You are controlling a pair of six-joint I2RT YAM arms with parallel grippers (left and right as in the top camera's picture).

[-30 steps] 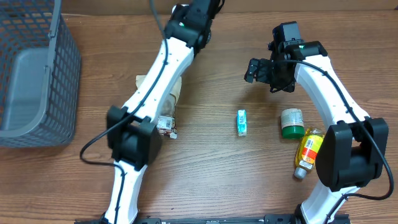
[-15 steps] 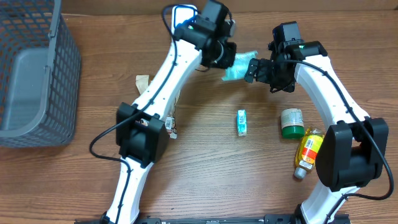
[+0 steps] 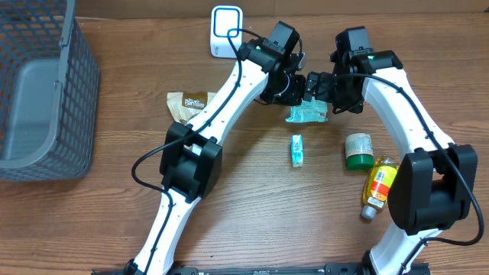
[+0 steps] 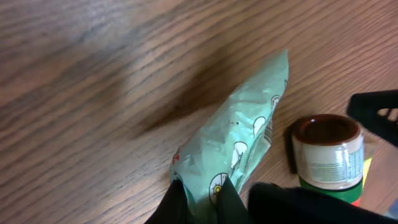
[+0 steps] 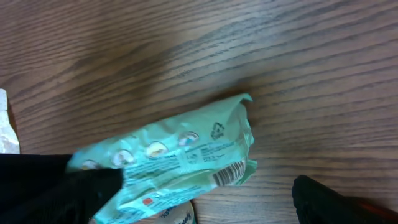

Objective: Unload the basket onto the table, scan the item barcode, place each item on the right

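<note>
Two arms are seen over one wooden table [image 3: 252,221]. One light green packet [image 3: 307,113] is held by the left gripper [image 3: 293,88]. Its jaws are squeezed tight on one end of the packet, and this is shown best in the left wrist view. The packet is found near the middle of the table's far side, just beside both grippers. One dark shadow [image 4: 168,106] is cast by it on the wood. One barcode [image 5: 229,173] is printed on the packet and is seen from the right wrist. The right gripper [image 3: 321,85] is spread wide, and nothing is held by it.

Six more things are laid on the table. One small green box [image 3: 297,150] is set near the middle. One jar [image 3: 358,150] with a green lid is placed to its right. One yellow bottle [image 3: 378,187] is laid on its side just beside the jar. One brown bag [image 3: 189,103] is partly hidden under the left arm. One white scanner [image 3: 224,30] is stood at the far edge. One gray basket [image 3: 76,84] is kept at the left side.
</note>
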